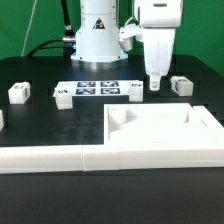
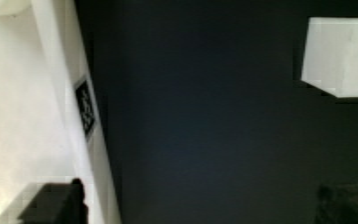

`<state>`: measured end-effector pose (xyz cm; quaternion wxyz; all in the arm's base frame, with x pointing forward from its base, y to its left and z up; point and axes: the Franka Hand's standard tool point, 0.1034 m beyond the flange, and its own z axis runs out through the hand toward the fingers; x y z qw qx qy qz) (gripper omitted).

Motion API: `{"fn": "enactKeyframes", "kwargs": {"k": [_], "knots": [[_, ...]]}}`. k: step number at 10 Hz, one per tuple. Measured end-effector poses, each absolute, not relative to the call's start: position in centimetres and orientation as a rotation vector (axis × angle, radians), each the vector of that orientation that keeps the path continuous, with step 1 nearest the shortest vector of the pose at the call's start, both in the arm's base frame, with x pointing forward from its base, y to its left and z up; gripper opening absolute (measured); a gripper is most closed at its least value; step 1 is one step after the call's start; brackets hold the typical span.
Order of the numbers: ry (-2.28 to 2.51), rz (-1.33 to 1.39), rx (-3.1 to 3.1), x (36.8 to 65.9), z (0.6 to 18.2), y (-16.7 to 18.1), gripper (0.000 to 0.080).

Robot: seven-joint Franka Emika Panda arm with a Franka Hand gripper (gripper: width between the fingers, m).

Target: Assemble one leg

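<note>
Leg [image 1: 135,90] is not yet held: the fingers [image 2: 51,205] stand wide apart and empty, only bare black counter [image 2: 194,110] showing between them. In the exterior view they hang low, with that small white tagged block just beside them on the exterior view's left and a second block [image 1: 180,86] near on the right; which one is meant I cannot tell. It looks like stiff, light plastic with smooth faces, so it should neither bend nor crush, but a brushing finger would likely shove it, and an off-centre pinch could let it twist. Best taken across its narrow width, at mid-length. Further out lie the marker board [image 1: 98,88], a third block [image 1: 63,96], a fourth block [image 1: 18,92] and, nearer the camera, a big white panel [image 1: 150,130].
</note>
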<state>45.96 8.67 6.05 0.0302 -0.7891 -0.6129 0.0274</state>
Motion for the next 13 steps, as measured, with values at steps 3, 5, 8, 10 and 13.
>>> {"fn": "enactKeyframes", "kwargs": {"k": [3, 5, 8, 10, 13], "knots": [[-1.281, 0.127, -2.814, 42.8, 5.2, 10.8, 0.0648], [-0.91, 0.156, -2.96, 41.7, 5.0, 12.5, 0.0648], [-0.328, 0.171, -3.06, 41.0, 5.3, 15.6, 0.0648], [-0.103, 0.183, -3.071, 40.9, 5.2, 15.7, 0.0648], [-0.104, 0.229, -3.072, 40.7, 5.0, 15.6, 0.0648]]}}
